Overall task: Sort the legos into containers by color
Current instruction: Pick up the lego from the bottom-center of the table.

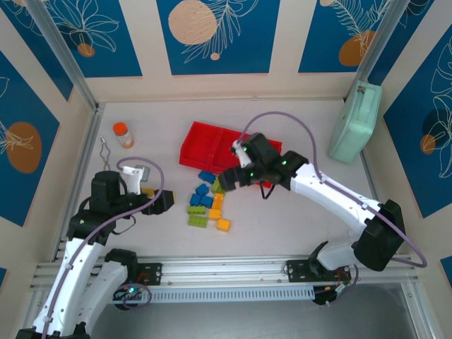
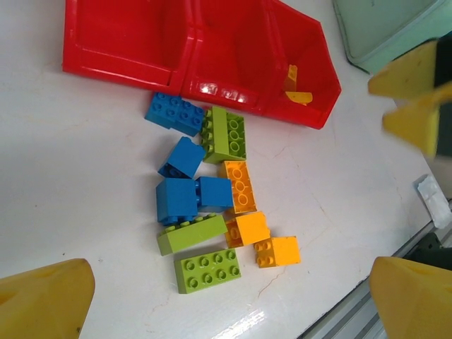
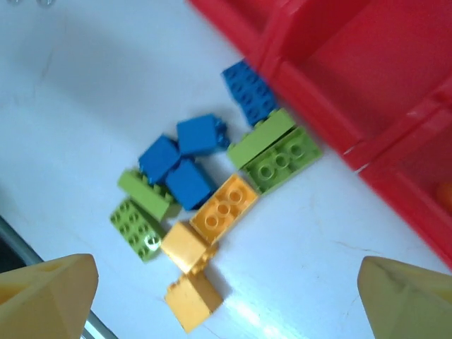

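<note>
The left arm (image 1: 78, 240) rises from its base at the near left, folds at the elbow and points its wrist to the right, the left gripper (image 1: 164, 201) well above the table and tilted downward. Its yellow fingertips (image 2: 42, 296) stand wide apart with nothing between them. The right arm (image 1: 332, 194) stretches forward and leftward, white forearm extended. The right gripper (image 1: 224, 181) is angled down to the left, its jaws likewise spread wide and empty.
</note>
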You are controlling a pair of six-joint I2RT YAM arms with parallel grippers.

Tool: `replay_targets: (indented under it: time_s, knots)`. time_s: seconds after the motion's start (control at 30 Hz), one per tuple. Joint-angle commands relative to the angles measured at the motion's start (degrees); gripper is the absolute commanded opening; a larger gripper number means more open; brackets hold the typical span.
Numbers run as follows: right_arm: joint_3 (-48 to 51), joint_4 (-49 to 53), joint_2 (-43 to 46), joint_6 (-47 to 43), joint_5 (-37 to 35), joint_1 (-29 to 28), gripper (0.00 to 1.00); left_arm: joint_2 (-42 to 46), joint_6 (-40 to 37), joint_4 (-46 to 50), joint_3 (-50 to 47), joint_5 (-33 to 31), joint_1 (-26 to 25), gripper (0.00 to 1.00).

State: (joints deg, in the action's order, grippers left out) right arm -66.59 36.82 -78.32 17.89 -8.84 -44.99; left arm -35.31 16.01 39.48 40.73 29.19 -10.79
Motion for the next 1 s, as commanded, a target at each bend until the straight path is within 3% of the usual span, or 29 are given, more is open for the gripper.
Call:
replay_targets:
  time_s: [0.0, 0.13, 0.2, 0.4, 0.7, 0.87, 0.97]
  knots:
    - [5.1, 0.3, 2.4, -11.1, -7.9, -5.4, 0.96, 0.4, -0.8, 0.1, 0.2, 1.4, -1.1, 0.99]
    - [17.3, -12.8, 8.0, -27.1, -11.6, -14.6, 0.98, 0.7, -0.7, 0.2, 0.3, 1.0, -2.0, 0.99]
    - [21.3, -17.0, 10.0, -29.8, -10.1, -16.5, 0.99, 1.1, -0.7, 0.2, 0.2, 0.9, -2.2, 0.99]
    - [22.6, -18.3, 6.3, -31.3, -5.2, -16.8, 1.0, 2.1, -0.7, 0.0, 0.0, 0.6, -2.4, 0.99]
    - [22.3, -22.8, -5.9, -32.2, -1.2, -17.6, 0.92, 0.7, -0.4, 0.8, 0.5, -0.5, -2.5, 0.99]
    - [21.4, -25.5, -10.3, -31.3, -5.1, -18.4, 0.91, 1.4, -0.3, 0.8, 0.4, -0.8, -2.5, 0.99]
    - [21.0, -26.0, -12.6, -31.3, -6.6, -18.3, 0.85, 1.2, -0.3, 0.9, 0.5, -1.2, -2.5, 0.99]
